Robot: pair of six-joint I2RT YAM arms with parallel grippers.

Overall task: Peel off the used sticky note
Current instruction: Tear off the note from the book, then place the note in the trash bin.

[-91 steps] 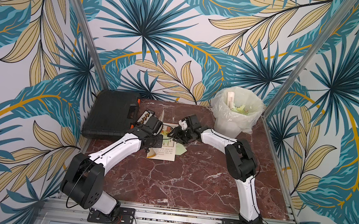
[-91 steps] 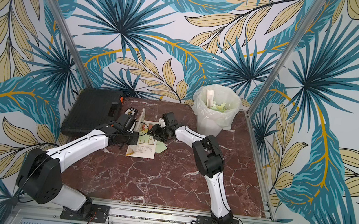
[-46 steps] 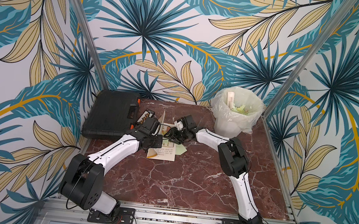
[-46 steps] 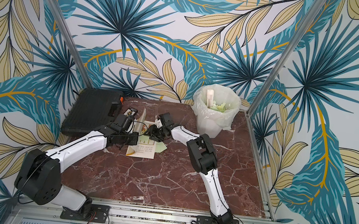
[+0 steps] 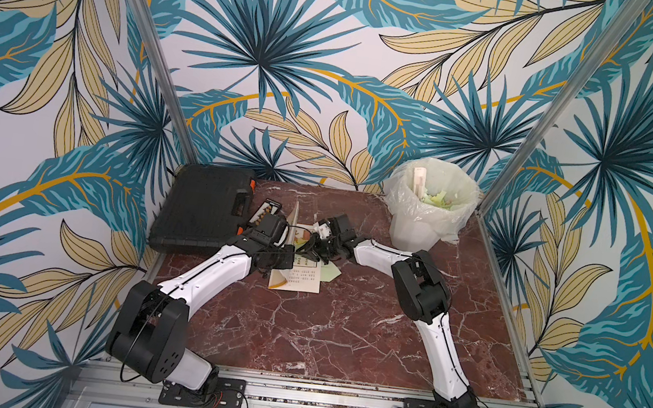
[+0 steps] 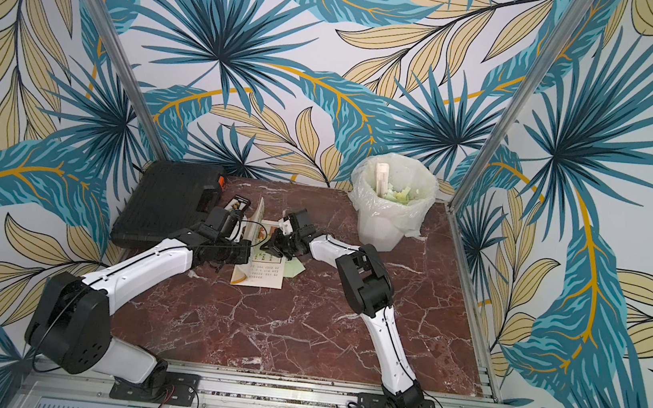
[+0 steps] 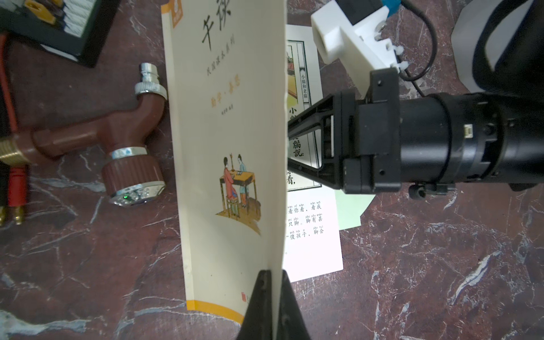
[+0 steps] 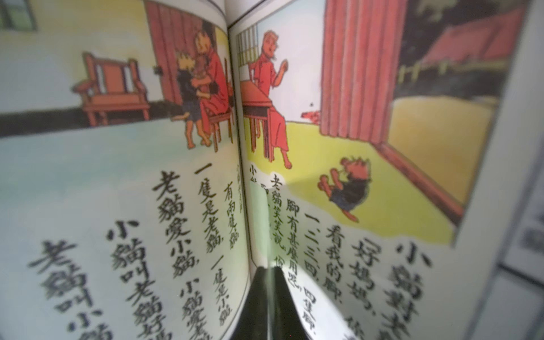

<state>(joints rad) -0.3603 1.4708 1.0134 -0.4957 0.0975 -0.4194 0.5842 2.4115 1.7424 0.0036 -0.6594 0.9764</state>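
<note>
An open picture book (image 5: 303, 280) (image 6: 264, 275) lies at the back middle of the marble table. My left gripper (image 7: 270, 273) (image 5: 284, 258) is shut on the edge of the book's cover (image 7: 229, 141), holding it upright. My right gripper (image 8: 269, 269) (image 5: 306, 249) reaches between the open pages from the right. It is shut on a pale green sticky note (image 8: 260, 223) near the book's fold. In the left wrist view its fingers (image 7: 312, 113) go behind the cover, so their tips are hidden.
A second pale green sheet (image 7: 350, 209) (image 5: 329, 273) pokes out from under the book's right edge. A white lined bin (image 5: 423, 224) stands at the back right and a black case (image 5: 203, 207) at the back left. A brown pipe fitting (image 7: 129, 129) and a small black box (image 7: 67, 26) lie left of the book.
My right gripper has moved left into the open book and its jaws have closed on the green note. The left arm still holds the cover up.
</note>
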